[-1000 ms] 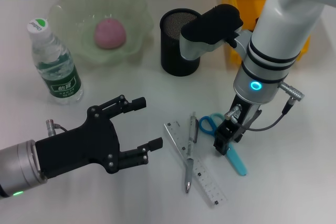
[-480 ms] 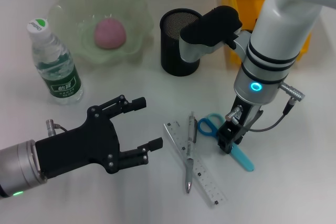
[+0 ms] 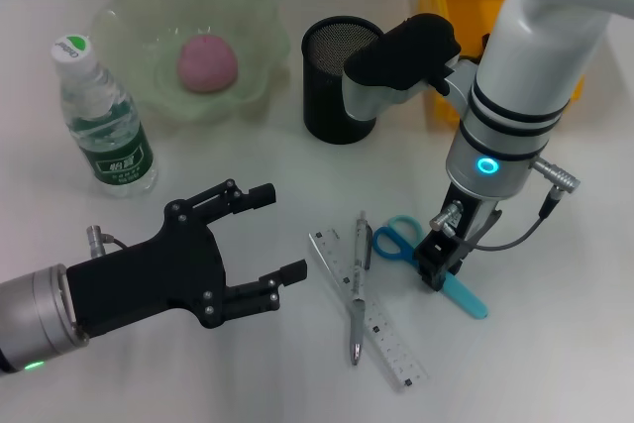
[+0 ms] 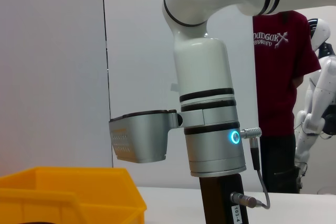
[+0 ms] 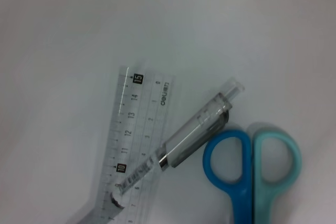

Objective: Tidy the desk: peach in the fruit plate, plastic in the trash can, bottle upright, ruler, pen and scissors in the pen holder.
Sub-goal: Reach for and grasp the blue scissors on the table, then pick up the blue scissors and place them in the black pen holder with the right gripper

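Blue-handled scissors (image 3: 396, 238) lie beside the clear pen (image 3: 359, 279); right gripper (image 3: 436, 266) points straight down at table level, closing on their teal blade end. Left gripper (image 3: 265, 235) hovers spread.

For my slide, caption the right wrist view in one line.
A clear pen lies across a transparent ruler beside the blue scissors handles on the white desk.

We seem to be in a robotics lab: behind the right arm (image 4: 210, 103) stands a white humanoid robot (image 4: 320, 103) beside a person in a maroon T-shirt (image 4: 281, 77), against plain white walls (image 4: 52, 66).
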Available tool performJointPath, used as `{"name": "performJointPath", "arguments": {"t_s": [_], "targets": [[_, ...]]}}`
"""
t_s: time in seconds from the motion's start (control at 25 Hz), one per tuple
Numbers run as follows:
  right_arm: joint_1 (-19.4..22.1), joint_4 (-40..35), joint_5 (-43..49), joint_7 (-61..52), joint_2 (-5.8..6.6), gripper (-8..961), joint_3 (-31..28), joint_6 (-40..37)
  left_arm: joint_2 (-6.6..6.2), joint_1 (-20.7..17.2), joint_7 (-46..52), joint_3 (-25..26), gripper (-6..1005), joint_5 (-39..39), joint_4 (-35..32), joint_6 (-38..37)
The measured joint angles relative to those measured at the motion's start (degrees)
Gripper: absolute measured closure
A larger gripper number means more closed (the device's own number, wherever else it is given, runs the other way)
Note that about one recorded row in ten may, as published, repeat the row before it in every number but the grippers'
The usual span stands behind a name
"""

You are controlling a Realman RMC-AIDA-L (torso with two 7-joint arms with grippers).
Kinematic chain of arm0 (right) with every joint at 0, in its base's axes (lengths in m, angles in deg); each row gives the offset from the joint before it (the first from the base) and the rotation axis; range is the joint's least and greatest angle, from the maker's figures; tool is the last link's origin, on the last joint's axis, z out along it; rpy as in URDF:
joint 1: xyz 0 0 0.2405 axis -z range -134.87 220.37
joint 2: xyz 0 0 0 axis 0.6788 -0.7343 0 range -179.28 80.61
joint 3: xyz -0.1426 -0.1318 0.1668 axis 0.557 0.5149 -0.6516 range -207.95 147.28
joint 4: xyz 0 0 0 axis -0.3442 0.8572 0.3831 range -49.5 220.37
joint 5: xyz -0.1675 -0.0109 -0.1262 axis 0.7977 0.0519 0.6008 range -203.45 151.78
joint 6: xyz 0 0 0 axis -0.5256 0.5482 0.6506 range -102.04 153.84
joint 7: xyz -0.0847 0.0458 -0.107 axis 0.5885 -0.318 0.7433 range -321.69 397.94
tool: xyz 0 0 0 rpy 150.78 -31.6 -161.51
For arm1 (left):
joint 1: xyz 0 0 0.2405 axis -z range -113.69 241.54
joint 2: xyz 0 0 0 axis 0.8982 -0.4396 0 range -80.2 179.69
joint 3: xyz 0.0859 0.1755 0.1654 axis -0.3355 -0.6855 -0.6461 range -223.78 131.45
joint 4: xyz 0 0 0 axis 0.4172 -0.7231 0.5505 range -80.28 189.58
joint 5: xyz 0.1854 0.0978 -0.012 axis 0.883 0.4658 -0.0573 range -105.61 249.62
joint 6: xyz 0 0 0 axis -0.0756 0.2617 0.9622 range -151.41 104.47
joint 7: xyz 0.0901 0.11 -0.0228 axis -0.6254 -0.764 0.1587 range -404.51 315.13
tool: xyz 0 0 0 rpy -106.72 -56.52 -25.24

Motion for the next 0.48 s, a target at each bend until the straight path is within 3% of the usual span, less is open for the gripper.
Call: {"name": "performJointPath", "arguments": {"t_s": [0.48], "targets": [[2.26,-0.94,3.98,0.01,-0.02,754,-3.34,-1.06,0.0,-0.09,0.0,0.01,197,0.0,0.0,-0.15]]}}
